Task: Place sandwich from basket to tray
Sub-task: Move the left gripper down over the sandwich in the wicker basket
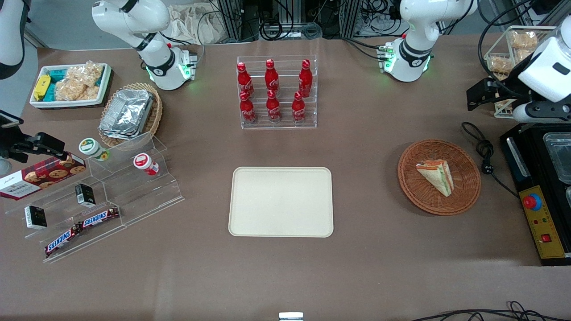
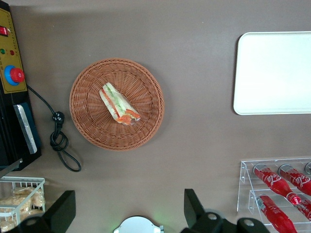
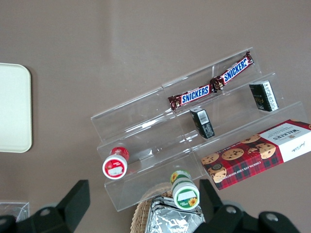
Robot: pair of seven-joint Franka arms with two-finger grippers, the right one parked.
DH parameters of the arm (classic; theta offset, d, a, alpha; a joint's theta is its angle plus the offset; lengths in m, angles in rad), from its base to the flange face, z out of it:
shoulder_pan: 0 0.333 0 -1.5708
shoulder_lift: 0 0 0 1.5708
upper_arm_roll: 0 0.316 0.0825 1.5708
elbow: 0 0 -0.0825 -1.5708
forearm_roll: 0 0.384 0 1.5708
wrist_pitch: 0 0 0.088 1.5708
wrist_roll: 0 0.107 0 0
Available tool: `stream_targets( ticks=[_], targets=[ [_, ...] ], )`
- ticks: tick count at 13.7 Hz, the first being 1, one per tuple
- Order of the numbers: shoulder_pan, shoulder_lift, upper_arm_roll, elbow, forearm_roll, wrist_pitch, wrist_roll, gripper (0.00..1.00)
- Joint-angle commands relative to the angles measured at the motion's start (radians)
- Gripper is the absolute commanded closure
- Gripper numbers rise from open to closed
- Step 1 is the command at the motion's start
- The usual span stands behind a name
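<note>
Nearest the front camera lies the tray (image 1: 281, 201), cream-beige, rectangular with rounded corners and a low rim, and nothing on it. Task status: not started as far as placement goes; the sandwich (image 1: 436, 176) is in the basket (image 1: 410, 187), untouched, and tray and basket are well apart on the brown table (image 1: 357, 267). Scanning across the front view: acrylic step shelf (image 1: 102, 196) with Snickers bars (image 1: 82, 228) and small jars toward the parked arm's end; the tray at centre; the cola bottle rack (image 1: 276, 91) farther from the camera than the tray; then the basket toward the working arm's end, with a black control box (image 1: 542, 223) beside it at the table edge. The gripper (image 1: 484, 96) hangs high above the table, farther from the camera than the basket and offset from it, not over the sandwich. In the wrist view its two fingers (image 2: 60, 211) stand spread wide with nothing between them. Remaining, by my judgement: approach, descend, grasp, lift, carry, release on tray, i.e. the whole job. Sandwich appearance: small triangular wedge, pale bread, orange, green and red layers showing on the cut face, clear wrap; it lies on its side near the basket's middle, clear of the woven rim. Wrap looks slippery and the wedge soft, so I expect a light grip across the bread faces.
</note>
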Motion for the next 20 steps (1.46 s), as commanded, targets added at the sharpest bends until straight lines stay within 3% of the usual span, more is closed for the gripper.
stream_targets(
  ticks=[1, 4, 7, 10, 13, 17, 20],
  targets=[
    [0.009, -0.012, -0.016, -0.008, 0.009, -0.005, -0.024, 0.0],
    [0.017, 0.011, -0.008, -0.014, 0.014, -0.005, -0.064, 0.0],
    [0.069, 0.026, 0.007, -0.115, -0.003, 0.049, -0.237, 0.0],
    [0.124, -0.011, 0.009, -0.34, 0.0, 0.24, -0.268, 0.0],
    [0.132, 0.002, 0.009, -0.509, 0.012, 0.459, -0.412, 0.0],
    [0.135, 0.012, 0.01, -0.785, 0.017, 0.833, -0.486, 0.0],
    [0.158, 0.089, 0.012, -0.813, 0.018, 0.935, -0.496, 0.0]
  ],
)
